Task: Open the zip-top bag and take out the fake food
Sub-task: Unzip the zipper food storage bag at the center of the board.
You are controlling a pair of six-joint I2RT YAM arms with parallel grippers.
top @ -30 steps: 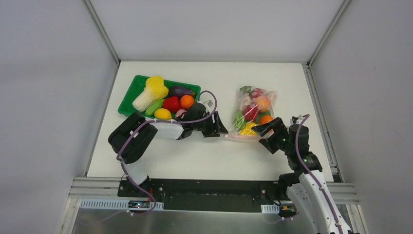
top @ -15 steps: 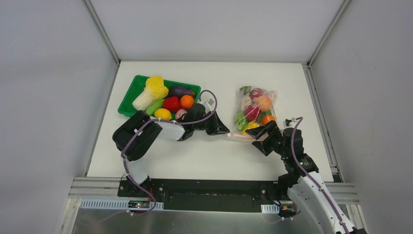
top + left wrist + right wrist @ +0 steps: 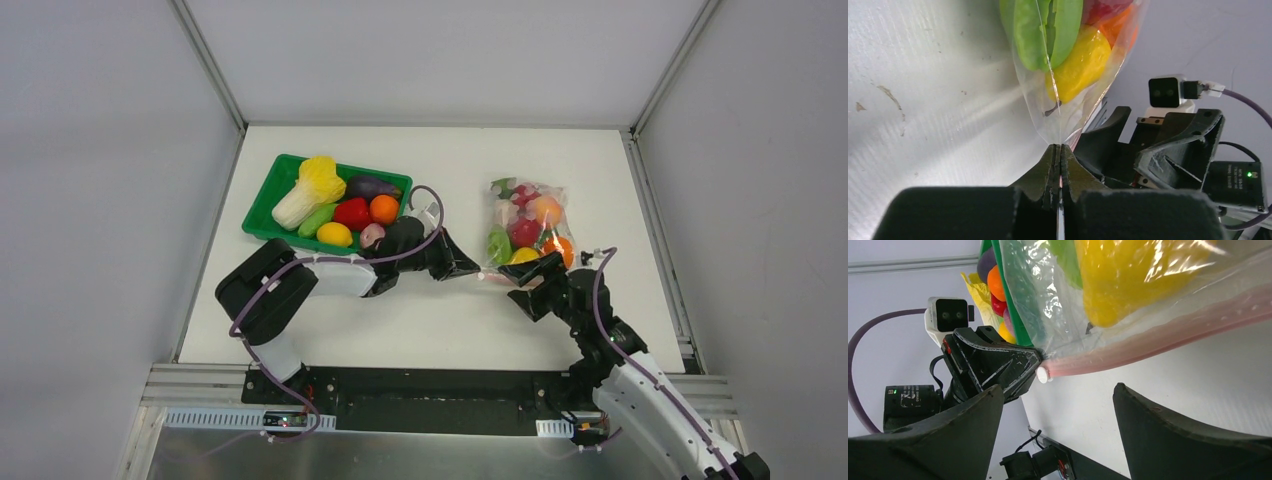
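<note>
White, matte counter [image 3: 430, 320], scuffed and faintly stained in the left wrist view, boxed in by plain grey walls [image 3: 100, 200] with aluminium rails [image 3: 212, 70] at the corners. Far left on the counter, a green tray [image 3: 258, 212] loaded with a yellow-white napa cabbage [image 3: 312, 188], a purple eggplant [image 3: 370, 185], a red pepper [image 3: 352, 213] and a few smaller pieces.

Right of centre, the zip-top bag [image 3: 525, 225] lying on the counter, well apart from the tray, with its pink zip strip [image 3: 1168, 335] along the near edge. Inside it the fake food [image 3: 530, 215]: green, yellow, red and orange pieces pressed against the clear plastic.

White print on a black module [image 3: 910, 396] in the right wrist view, too small to read. A dark mark on the bag's film, too blurred to make out.

Left arm [image 3: 270, 290] bent at the elbow near the left edge, then stretched low toward the right, wrist passing just on the near side of the tray. Left end effector [image 3: 1059, 152] clamped tight on the bag's near-left corner, clear film pinched between the fingertips beside the end of the zip strip.

Right arm [image 3: 640, 395] rising from the near right and angled left toward the bag. Right end effector [image 3: 1058, 390] spread wide with nothing between the fingers [image 3: 1158, 430], poised just on the near side of the zip strip, bare counter visible between strip and fingers.
</note>
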